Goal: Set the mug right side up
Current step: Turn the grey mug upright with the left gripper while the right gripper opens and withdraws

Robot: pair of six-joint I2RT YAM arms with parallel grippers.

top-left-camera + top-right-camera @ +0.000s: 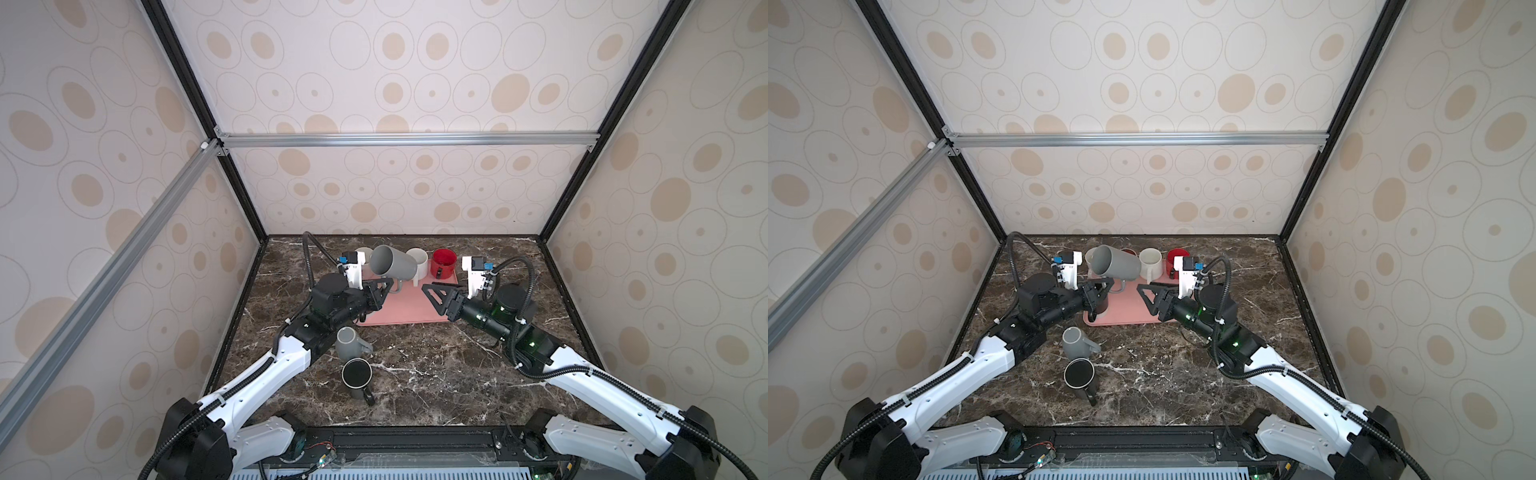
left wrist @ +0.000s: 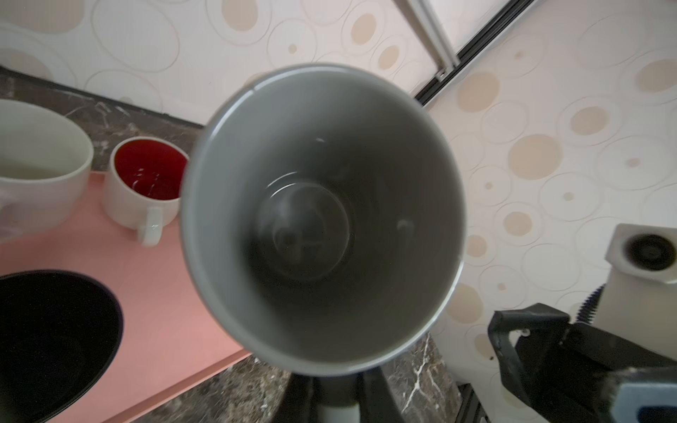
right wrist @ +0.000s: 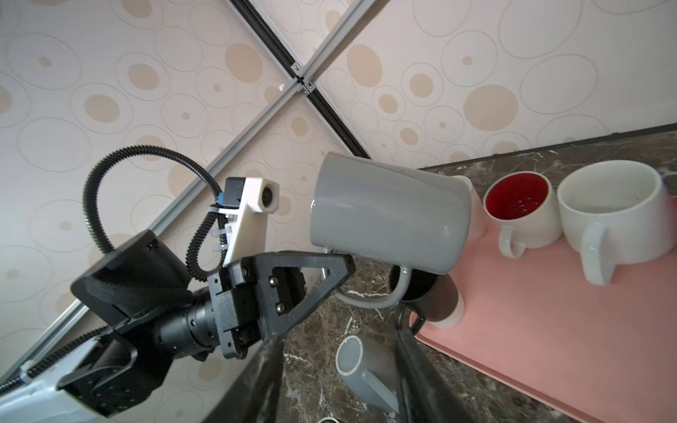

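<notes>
Grey mug (image 1: 392, 262) hung in the air on its side over the left end of the pink tray (image 1: 411, 309), well off the bench (image 1: 436, 374). Its mouth pointed back at the left wrist camera, so the empty inside filled that view. Left tool (image 3: 340, 269) was clamped on the handle (image 3: 381, 298), which hung below the body; nothing else carried the mug. Right tool (image 1: 430, 293) sat near it over the tray, jaws apart, nothing between them. Step in hand, as judged: roll-over partway, mouth sideways, not yet up. Doing it well meant rolling the left wrist slowly until the rim faced straight up, because a handle-only pinch could let the heavy body swing or twist in the grip. Set-down then needed a bare patch of tray, with the base flat and touching before any release. Black mug (image 2: 55, 340) stood on the tray close under the held one. White mug (image 3: 615, 216) and red-lined mug (image 3: 520, 212) stood along the tray's far edge just behind, so the arc had to clear all three. Right tool was best kept out of that arc, or used to steady the base if the mug sagged. Small grey mug (image 1: 349, 341) standing upside down on the bench and white-rimmed mug (image 1: 356, 374) beside it were well apart from the work.
</notes>
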